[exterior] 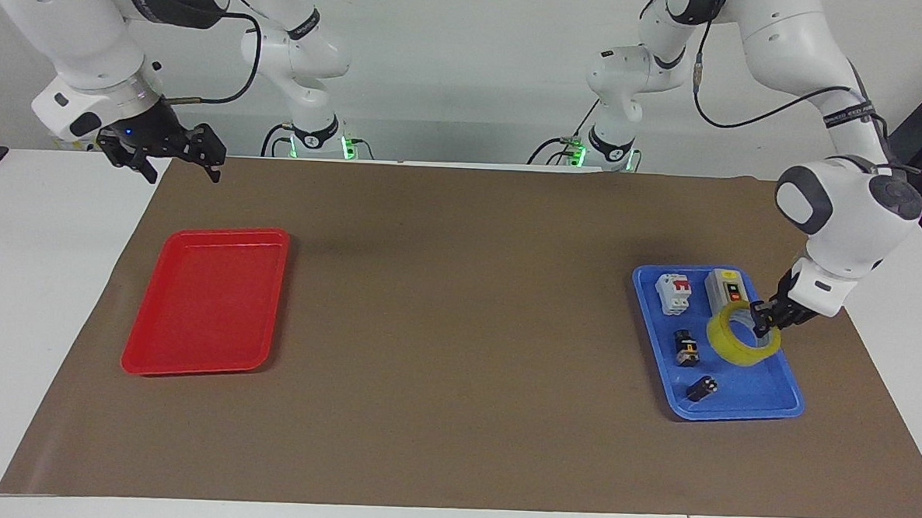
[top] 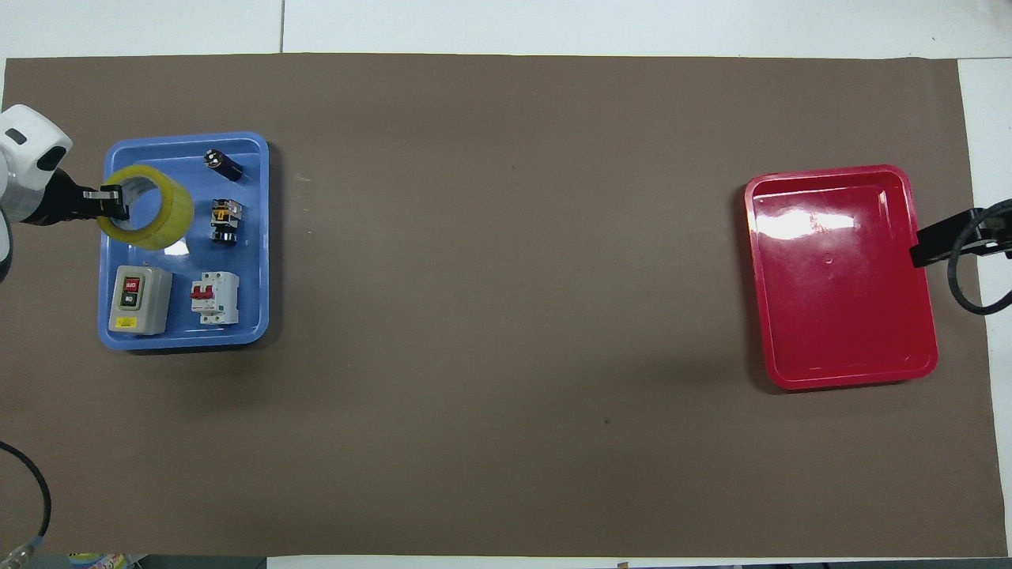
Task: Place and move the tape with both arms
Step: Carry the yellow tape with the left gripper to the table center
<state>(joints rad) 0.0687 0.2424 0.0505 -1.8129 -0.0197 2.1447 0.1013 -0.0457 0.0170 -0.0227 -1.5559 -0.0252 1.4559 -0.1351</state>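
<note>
The tape (exterior: pixel 742 334), a yellowish translucent ring, hangs tilted in the left gripper (exterior: pixel 762 319) above the blue tray (exterior: pixel 742 404).

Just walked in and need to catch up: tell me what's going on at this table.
The left tool is shut on the wall of the tape and holds it tilted over the blue tray, where two switch boxes and two small black parts lie. The right tool waits in the air near the red tray, which holds nothing.

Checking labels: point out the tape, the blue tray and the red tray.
tape (exterior: pixel 726 342), facing view, yellow outer band.
blue tray (exterior: pixel 759 393), facing view, bare floor.
red tray (top: pixel 838 316), overhead view, bare floor.
</note>
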